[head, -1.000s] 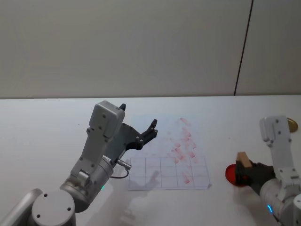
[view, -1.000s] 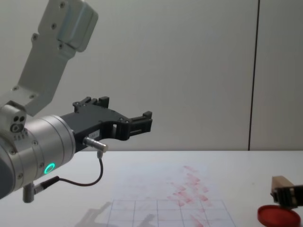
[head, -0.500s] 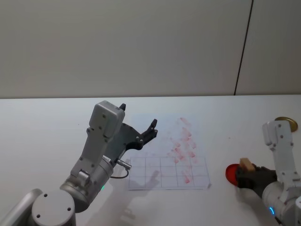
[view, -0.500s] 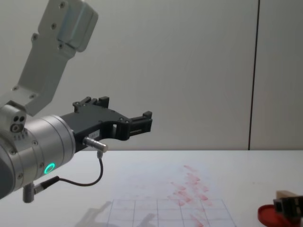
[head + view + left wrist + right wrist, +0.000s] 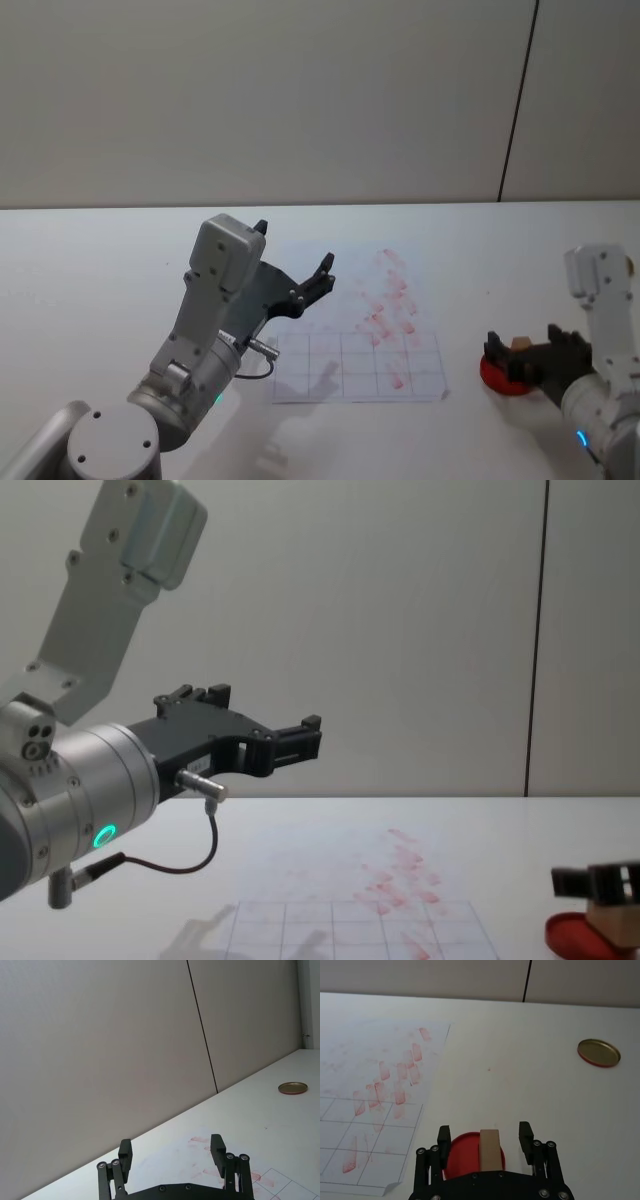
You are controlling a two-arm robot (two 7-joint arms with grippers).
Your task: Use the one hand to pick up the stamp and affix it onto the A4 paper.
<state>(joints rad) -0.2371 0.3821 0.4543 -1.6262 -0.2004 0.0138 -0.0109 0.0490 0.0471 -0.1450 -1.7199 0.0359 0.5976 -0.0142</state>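
The stamp (image 5: 489, 1152), a small tan wood block, stands on the flat red ink pad (image 5: 462, 1152), to the right of the A4 paper (image 5: 385, 1085). My right gripper (image 5: 484, 1131), the one hand with the blue ring, is open around the stamp, its fingers (image 5: 444, 1136) clear of the wood on both sides. In the head view the stamp (image 5: 518, 346) sits low between the right gripper (image 5: 522, 340) and the pad (image 5: 497, 372). The paper (image 5: 350, 320) lies mid-table, smeared with red marks. My left gripper (image 5: 295, 245) hangs open and empty above the paper's left side.
A gold round lid (image 5: 598, 1052) lies on the white table beyond the ink pad, at the far right (image 5: 292, 1088). The left arm (image 5: 90, 800) with its green ring and cable rises large over the table's left half. A grey wall stands behind the table.
The right gripper came down with the stamp, set it on the red ink pad and opened. The left arm has not moved.
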